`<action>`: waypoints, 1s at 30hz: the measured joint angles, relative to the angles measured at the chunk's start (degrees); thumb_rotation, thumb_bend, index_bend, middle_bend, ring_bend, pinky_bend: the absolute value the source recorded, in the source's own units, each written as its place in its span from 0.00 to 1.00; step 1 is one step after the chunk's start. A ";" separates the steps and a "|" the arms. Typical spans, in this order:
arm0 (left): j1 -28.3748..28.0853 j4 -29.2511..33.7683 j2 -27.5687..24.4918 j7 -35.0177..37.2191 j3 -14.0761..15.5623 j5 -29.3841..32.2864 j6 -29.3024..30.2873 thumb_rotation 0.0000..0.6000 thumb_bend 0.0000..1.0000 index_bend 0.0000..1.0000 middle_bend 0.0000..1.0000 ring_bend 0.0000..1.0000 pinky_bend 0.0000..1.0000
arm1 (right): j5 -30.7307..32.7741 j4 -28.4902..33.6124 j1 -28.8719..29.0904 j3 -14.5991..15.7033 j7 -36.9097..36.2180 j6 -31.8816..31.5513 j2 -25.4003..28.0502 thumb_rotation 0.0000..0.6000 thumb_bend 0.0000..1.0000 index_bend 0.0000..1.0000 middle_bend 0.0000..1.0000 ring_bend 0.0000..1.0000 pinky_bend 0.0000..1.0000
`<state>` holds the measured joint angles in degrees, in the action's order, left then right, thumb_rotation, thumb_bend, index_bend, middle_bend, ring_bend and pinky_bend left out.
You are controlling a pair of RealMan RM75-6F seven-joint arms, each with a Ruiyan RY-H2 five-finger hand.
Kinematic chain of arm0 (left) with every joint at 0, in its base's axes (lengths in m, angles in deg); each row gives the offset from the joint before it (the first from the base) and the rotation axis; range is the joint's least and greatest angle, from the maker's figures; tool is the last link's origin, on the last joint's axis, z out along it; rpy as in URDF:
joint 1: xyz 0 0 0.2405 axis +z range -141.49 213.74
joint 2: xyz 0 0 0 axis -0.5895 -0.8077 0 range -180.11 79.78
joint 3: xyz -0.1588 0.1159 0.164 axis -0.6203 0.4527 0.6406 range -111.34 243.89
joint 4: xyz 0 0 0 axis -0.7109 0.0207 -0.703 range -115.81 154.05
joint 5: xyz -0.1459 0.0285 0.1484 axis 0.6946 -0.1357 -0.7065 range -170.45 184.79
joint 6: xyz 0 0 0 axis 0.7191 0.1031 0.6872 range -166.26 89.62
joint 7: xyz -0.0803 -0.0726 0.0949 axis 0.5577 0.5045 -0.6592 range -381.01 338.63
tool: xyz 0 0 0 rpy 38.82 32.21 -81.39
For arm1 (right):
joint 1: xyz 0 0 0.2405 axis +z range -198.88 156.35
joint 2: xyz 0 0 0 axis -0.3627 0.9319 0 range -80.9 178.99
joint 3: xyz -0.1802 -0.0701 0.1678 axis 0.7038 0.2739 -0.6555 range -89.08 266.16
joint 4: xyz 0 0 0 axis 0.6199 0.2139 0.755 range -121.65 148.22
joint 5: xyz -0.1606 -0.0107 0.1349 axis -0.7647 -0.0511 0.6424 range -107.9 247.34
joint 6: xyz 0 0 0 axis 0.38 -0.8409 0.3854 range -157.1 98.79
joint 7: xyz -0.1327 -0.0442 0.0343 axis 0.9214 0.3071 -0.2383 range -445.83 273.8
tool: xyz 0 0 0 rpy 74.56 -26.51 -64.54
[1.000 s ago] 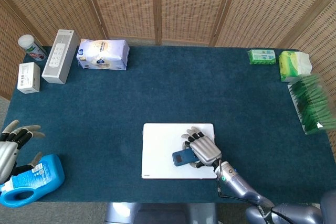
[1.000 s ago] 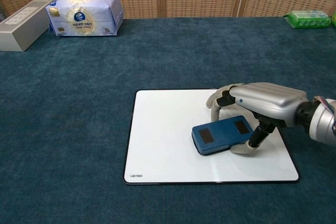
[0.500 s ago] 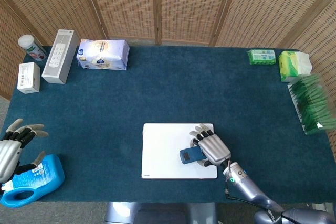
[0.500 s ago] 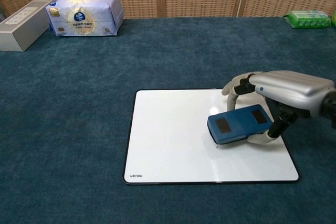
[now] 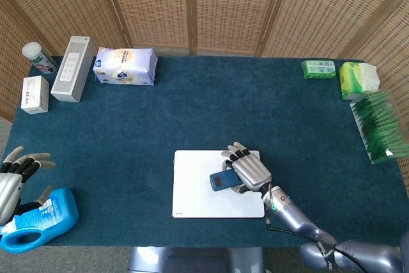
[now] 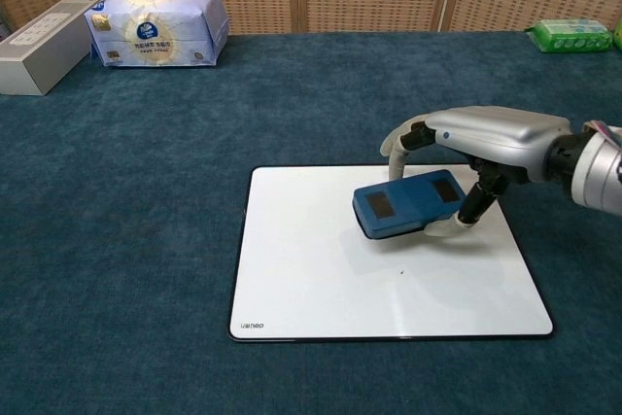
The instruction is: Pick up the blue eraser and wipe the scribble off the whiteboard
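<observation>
Now the right hand grips the eraser, fingers clamped over it, just above the whiteboard's upper right; its long axis runs left-right. Far left, the left hand hangs with fingers spread.

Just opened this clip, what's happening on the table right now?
The right hand holds the blue eraser just above the upper right part of the whiteboard. The board looks nearly clean; only a tiny dark speck shows near its middle. The left hand is off at the table's left edge, fingers spread, beside a blue bottle, holding nothing.
</observation>
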<state>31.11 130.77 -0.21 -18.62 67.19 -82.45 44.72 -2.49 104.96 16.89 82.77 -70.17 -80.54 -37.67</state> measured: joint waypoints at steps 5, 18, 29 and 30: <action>-0.05 0.23 -0.05 -0.20 -0.01 0.17 -0.22 1.00 0.43 0.32 0.25 0.22 0.07 | 1.37 -2.80 0.69 0.95 0.44 1.67 -3.02 1.00 0.21 0.56 0.19 0.00 0.00; -0.35 -0.51 0.20 0.51 -0.34 0.48 -0.56 1.00 0.43 0.32 0.25 0.22 0.07 | 1.66 0.81 -0.63 4.00 5.13 -0.63 -3.63 1.00 0.21 0.56 0.19 0.00 0.00; -0.74 -0.81 0.38 0.72 -0.41 0.33 -1.06 1.00 0.43 0.32 0.24 0.22 0.07 | 0.94 4.10 -2.95 6.46 6.81 -3.27 -2.07 1.00 0.21 0.56 0.19 0.00 0.00; -0.73 -0.76 0.36 0.67 -0.39 0.29 -1.04 1.00 0.43 0.32 0.24 0.22 0.07 | 0.87 3.91 -2.95 6.42 6.66 -3.24 -2.07 1.00 0.21 0.56 0.19 0.00 0.00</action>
<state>30.38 130.01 0.15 -17.95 66.80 -82.16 43.68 -1.62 108.88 13.94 89.19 -63.51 -83.77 -39.74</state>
